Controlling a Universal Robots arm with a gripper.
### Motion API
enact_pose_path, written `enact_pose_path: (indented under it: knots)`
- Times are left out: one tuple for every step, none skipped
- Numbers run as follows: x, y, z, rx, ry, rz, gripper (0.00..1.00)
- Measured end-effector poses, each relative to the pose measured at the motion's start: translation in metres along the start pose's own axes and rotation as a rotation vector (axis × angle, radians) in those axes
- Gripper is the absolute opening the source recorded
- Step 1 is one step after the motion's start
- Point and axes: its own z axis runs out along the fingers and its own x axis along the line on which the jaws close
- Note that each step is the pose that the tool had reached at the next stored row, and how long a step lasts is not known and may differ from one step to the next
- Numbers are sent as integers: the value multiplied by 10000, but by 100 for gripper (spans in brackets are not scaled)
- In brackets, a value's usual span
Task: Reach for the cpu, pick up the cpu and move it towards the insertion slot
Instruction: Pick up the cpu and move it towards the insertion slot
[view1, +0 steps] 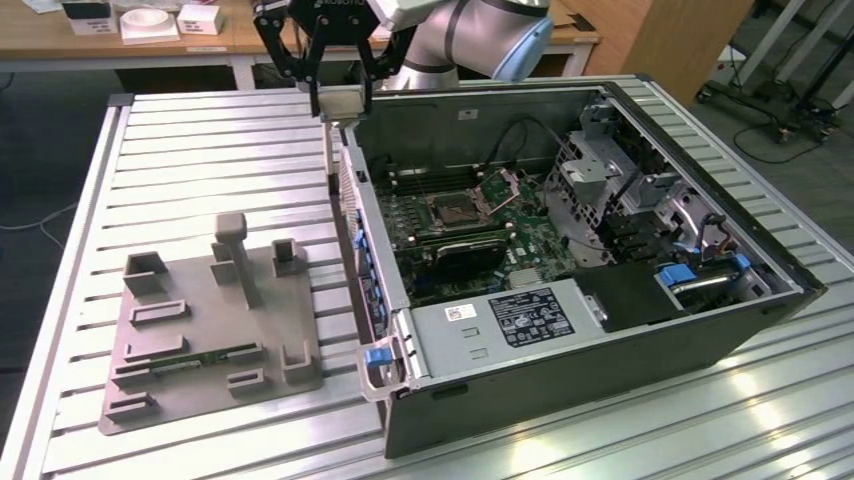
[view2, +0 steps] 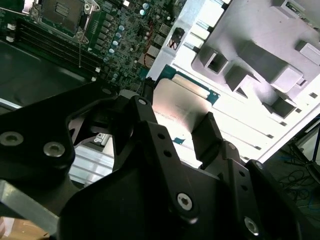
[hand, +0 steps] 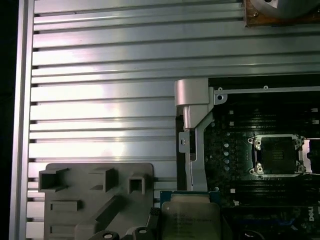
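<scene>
The cpu (view2: 177, 107), a thin square chip with a pale metal top and a green-edged rim, sat pinched between the black fingers (view2: 207, 135) of the gripper (view1: 336, 98), which was closed on it and held it in the air. In the exterior view the gripper hung above the far corner of the open computer case (view1: 574, 250), near the case wall and well apart from the grey plastic tray (view1: 200, 320) on the slatted aluminium table (view1: 200, 140). In the first wrist view the chip (hand: 192, 220) showed over the boundary between table and motherboard, with the insertion slot (hand: 277, 155) further in, its silver frame around a dark centre. I judged the pick done and the carry toward the slot under way; closing the gap would call for travel over the board while keeping the chip level and square to the frame.
</scene>
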Motion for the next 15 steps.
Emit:
enact_pose_path:
  knots:
    - [-10, 4, 2, 0, 0, 0, 55]
    - [-20, 8, 5, 0, 0, 0, 55]
    - [-31, 11, 8, 0, 0, 0, 55]
    - [-41, 15, 11, 0, -1, 0, 55]
    - [-52, 19, 13, 0, 0, 0, 55]
    - [-62, 23, 15, 0, 0, 0, 55]
    - [-72, 28, 18, 1, 1, 0, 55]
    - [-82, 32, 21, 0, 0, 0, 55]
    - [-92, 36, 23, 1, 1, 0, 55]
    - [-102, 40, 26, 0, 0, 0, 55]
    - [-112, 44, 29, 0, 0, 0, 55]
    - [-122, 48, 31, 0, 0, 0, 55]
    - [-133, 53, 34, 0, 0, 0, 55]
    - [-142, 58, 36, 0, 0, 0, 55]
    - [-150, 64, 39, 0, 0, 1, 55]
